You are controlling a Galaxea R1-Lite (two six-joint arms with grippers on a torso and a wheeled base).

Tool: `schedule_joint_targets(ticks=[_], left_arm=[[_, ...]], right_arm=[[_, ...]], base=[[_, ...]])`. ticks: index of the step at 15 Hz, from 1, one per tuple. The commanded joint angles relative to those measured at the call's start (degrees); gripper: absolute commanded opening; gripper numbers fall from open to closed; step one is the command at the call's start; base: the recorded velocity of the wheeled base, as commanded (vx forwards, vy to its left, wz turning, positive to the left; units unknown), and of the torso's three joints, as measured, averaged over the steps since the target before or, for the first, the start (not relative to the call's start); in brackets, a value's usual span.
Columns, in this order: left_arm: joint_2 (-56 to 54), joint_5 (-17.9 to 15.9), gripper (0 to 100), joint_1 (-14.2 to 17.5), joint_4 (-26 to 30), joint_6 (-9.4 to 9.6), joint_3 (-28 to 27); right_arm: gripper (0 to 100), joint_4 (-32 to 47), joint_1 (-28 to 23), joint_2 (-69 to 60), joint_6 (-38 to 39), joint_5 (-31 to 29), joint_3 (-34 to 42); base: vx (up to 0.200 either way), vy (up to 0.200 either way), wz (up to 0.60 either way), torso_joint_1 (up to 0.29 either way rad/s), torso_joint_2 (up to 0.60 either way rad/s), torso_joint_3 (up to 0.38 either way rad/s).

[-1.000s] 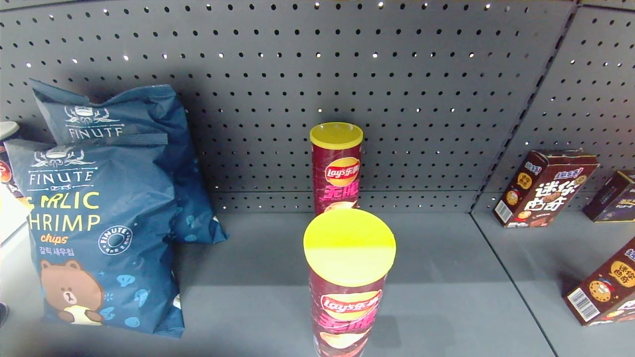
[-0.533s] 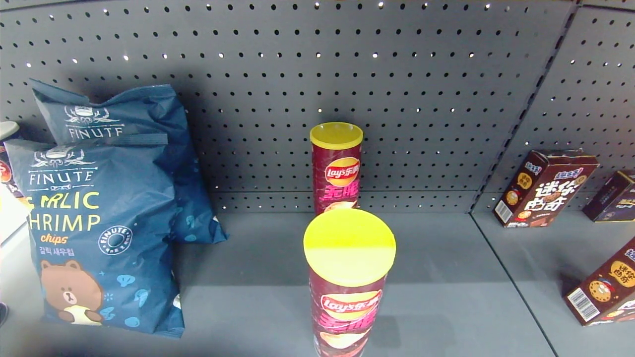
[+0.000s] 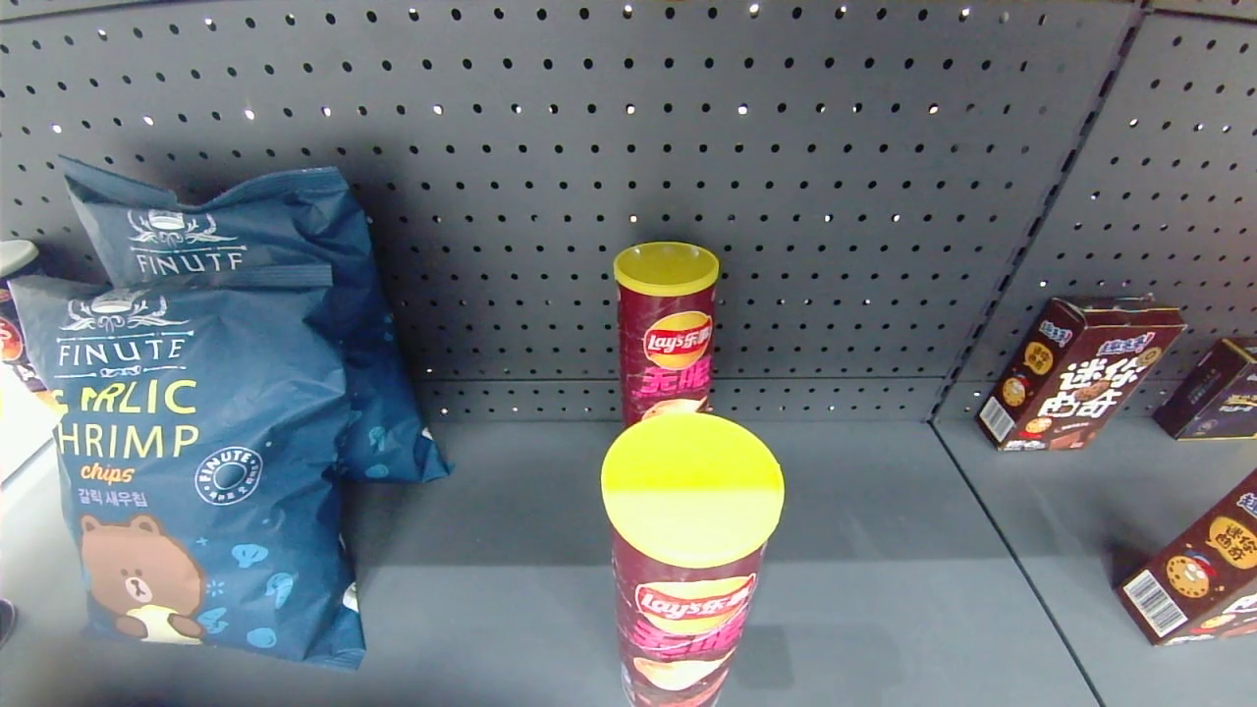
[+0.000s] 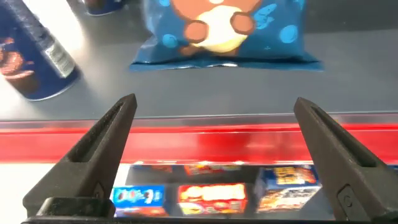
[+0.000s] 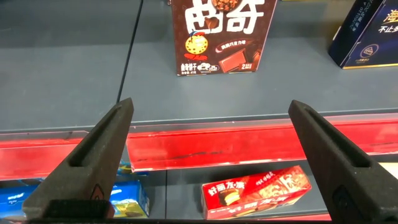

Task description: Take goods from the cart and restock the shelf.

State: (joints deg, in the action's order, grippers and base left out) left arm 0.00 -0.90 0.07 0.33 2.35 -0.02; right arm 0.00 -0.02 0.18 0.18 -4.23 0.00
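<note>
Two maroon chip cans with yellow lids stand upright on the grey shelf (image 3: 884, 550): one at the back (image 3: 666, 329) by the pegboard, one at the front (image 3: 690, 560). Two blue chip bags (image 3: 187, 452) lean at the left, the front one (image 4: 224, 28) seen close in the left wrist view. My left gripper (image 4: 214, 118) is open in front of the red shelf edge (image 4: 205, 142), below that bag, holding nothing. My right gripper (image 5: 211, 121) is open before the shelf edge (image 5: 249, 143), facing a brown cookie box (image 5: 222, 34).
Brown cookie boxes (image 3: 1075, 373) stand on the right shelf section, with a dark blue box (image 5: 367, 31) beside them. A blue can (image 4: 34, 59) stands left of the bag. Snack boxes (image 5: 258, 193) fill the lower shelf.
</note>
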Motion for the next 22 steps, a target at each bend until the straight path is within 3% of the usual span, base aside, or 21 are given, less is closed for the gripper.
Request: schedule_joint_targets(ticks=[1, 4, 5, 7, 8, 9, 10, 12, 14, 22], left_arm=[[0.1, -2.3, 100, 0.0, -0.1, -0.59, -0.1], [0.1, -2.9, 100, 0.0, -0.1, 0.37, 0.0], [0.1, -4.8, 100, 0.0, -0.5, 2.83, 0.0], [0.1, -7.1, 100, 0.0, -0.7, 5.38, 0.0], [0.1, -6.3, 100, -0.1, -0.3, 5.03, 0.0], [0.1, 0.3, 100, 0.1, -0.2, 3.89, -0.1], [0.2, 4.1, 100, 0.1, -0.2, 0.72, 0.0], [0.2, 2.7, 100, -0.1, -0.3, -0.07, 0.0], [0.2, -1.8, 100, -0.1, -0.2, -0.33, 0.0], [0.2, -2.0, 100, 0.0, -0.2, 0.37, 0.0]], right_arm=[[100, 0.0, 0.0, 0.0, 0.0, 0.0, 0.0], [100, 0.0, 0.0, 0.0, 0.2, 0.0, 0.0], [100, 0.0, 0.0, 0.0, 0.2, 0.0, 0.0], [100, 0.0, 0.0, 0.0, 0.2, 0.0, 0.0], [100, 0.0, 0.0, 0.0, 0.2, 0.0, 0.0], [100, 0.0, 0.0, 0.0, 0.2, 0.0, 0.0], [100, 0.0, 0.0, 0.0, 0.2, 0.0, 0.0], [100, 0.0, 0.0, 0.0, 0.1, 0.0, 0.0], [100, 0.0, 0.0, 0.0, 0.0, 0.0, 0.0], [100, 0.0, 0.0, 0.0, 0.1, 0.0, 0.0]], base=[[0.0, 0.0, 0.0, 0.0, 0.0, 0.0], [0.0, 0.0, 0.0, 0.0, 0.0, 0.0], [0.0, 0.0, 0.0, 0.0, 0.0, 0.0], [0.0, 0.0, 0.0, 0.0, 0.0, 0.0], [0.0, 0.0, 0.0, 0.0, 0.0, 0.0], [0.0, 0.0, 0.0, 0.0, 0.0, 0.0], [0.0, 0.0, 0.0, 0.0, 0.0, 0.0], [0.0, 0.0, 0.0, 0.0, 0.0, 0.0], [0.0, 0.0, 0.0, 0.0, 0.0, 0.0], [0.0, 0.0, 0.0, 0.0, 0.0, 0.0]])
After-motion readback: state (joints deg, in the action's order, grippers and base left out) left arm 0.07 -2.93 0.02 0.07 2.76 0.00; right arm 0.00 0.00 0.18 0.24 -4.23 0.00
